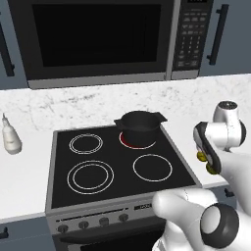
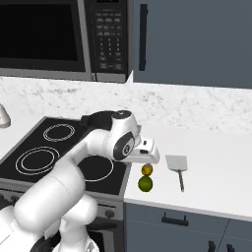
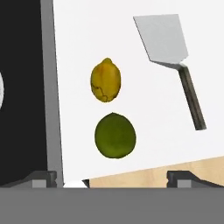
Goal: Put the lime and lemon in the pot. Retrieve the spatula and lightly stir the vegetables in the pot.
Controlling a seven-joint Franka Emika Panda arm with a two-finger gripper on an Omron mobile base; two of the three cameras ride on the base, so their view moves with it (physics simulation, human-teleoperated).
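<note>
Overhead, my gripper (image 3: pixel 112 181) hangs open above the lime (image 3: pixel 115 135). Lemon (image 3: pixel 105 80) sits just beside the lime; spatula (image 3: pixel 170 52) lies near. Pot (image 1: pixel 139 126) stands well apart on the stove (image 1: pixel 112 162), seemingly empty.

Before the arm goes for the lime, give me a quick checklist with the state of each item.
1. Claw open: ok, jaws stand wide.
2. Claw holds nothing: ok.
3. Lime free on the counter, apart from the lemon: ok.
4. Claw lined up over the lime: ok, roughly, judged from the hand view.
5. Pot ready on the back right burner: ok; whether it is empty, cannot tell.
6. Spatula out of the way, lying beside the fruit: ok.
</note>
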